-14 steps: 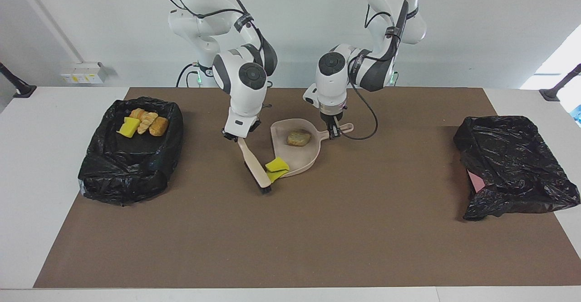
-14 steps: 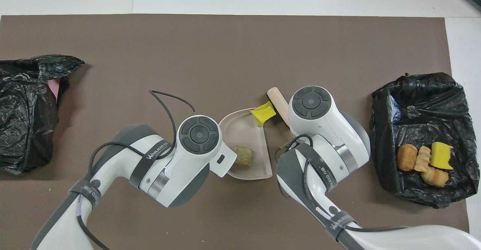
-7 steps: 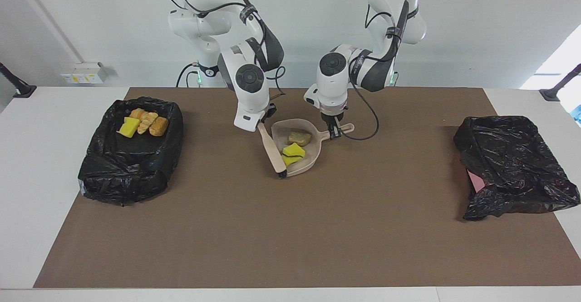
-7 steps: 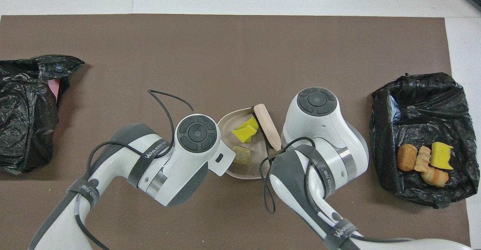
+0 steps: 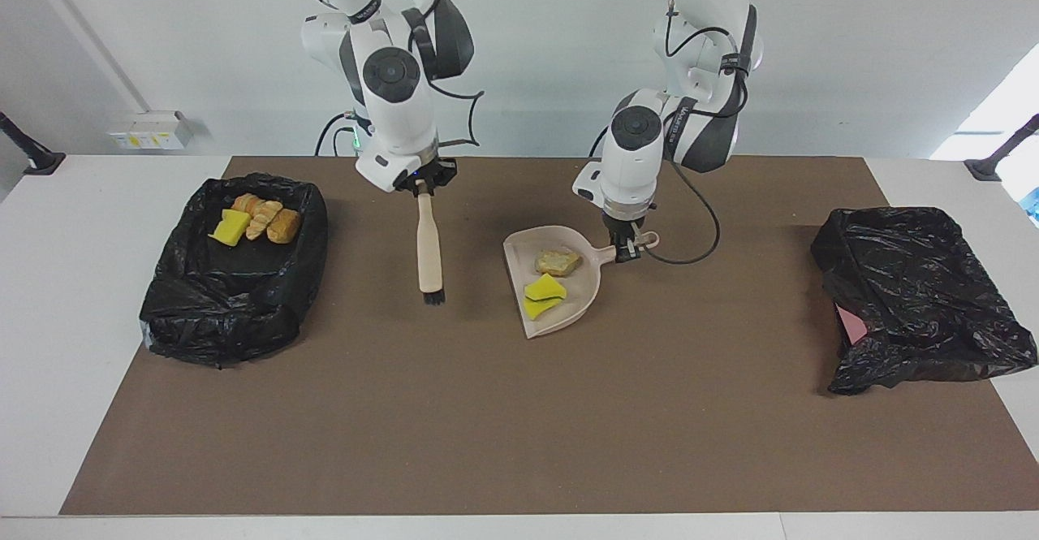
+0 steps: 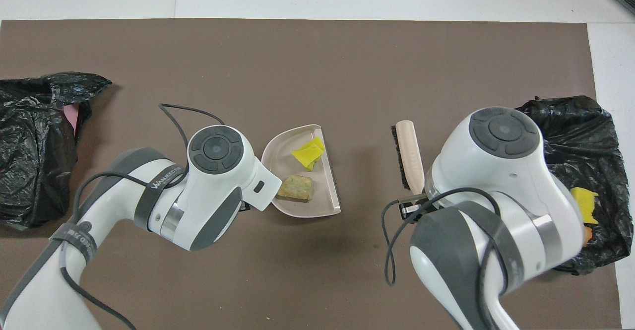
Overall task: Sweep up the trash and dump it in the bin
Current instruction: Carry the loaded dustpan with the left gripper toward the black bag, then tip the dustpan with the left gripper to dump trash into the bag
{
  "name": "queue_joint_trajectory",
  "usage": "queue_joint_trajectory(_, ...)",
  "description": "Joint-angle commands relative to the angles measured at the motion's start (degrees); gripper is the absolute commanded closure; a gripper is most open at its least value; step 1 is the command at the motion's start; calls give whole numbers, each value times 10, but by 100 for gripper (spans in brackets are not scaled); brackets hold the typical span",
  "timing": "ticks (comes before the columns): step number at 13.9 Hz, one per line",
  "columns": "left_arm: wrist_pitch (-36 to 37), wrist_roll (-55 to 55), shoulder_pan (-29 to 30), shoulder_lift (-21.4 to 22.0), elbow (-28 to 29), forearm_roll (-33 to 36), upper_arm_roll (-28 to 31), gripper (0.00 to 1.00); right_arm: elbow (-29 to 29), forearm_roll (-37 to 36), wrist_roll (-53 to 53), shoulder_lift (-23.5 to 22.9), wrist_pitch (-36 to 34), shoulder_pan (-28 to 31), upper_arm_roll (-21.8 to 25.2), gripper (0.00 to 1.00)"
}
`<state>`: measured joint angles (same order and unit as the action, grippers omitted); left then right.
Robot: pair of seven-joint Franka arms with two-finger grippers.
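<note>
While both arms hang over the brown desk mat:
Left tool [image 5: 626, 252]: clamped on beige plastic dustpan [image 5: 560, 288] handle (yellow sponge pieces [image 5: 542, 295] inside).
Right tool [image 5: 423, 188]: clamped on beige black-bristled brush [image 5: 428, 252].

Two bin bags [image 5: 234, 280], one dustpan [image 5: 568, 313], one brush [image 5: 428, 252], perhaps six trash bits [image 5: 545, 288].
</note>
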<state>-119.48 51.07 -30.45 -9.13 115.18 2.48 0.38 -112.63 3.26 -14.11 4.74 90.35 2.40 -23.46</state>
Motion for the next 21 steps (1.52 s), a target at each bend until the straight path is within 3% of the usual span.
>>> queue_joint_trajectory(1,1,71,52,0,-41,-23,-1,100,-39,-3,-77,82,-46,-36,-12,100)
queue_joint_trajectory(3,8,115,80,-5,-69,-23,-1,100,-78,21,-126,105,-18,-77,-12,100)
queue_joint_trajectory(6,33,193,128,-9,-114,-24,-1,100,-117,94,-200,92,57,-153,-13,100)
queue_joint_trajectory(10,104,290,197,-9,-181,-38,-1,100,-127,101,-297,17,167,-238,-12,100)
queue_joint_trajectory(15,180,434,291,-2,-234,-28,3,100,-166,100,-304,-11,242,-259,-13,100)
queue_joint_trajectory(21,173,611,433,-3,-241,-27,7,100,-178,100,-299,-33,287,-281,-13,100)
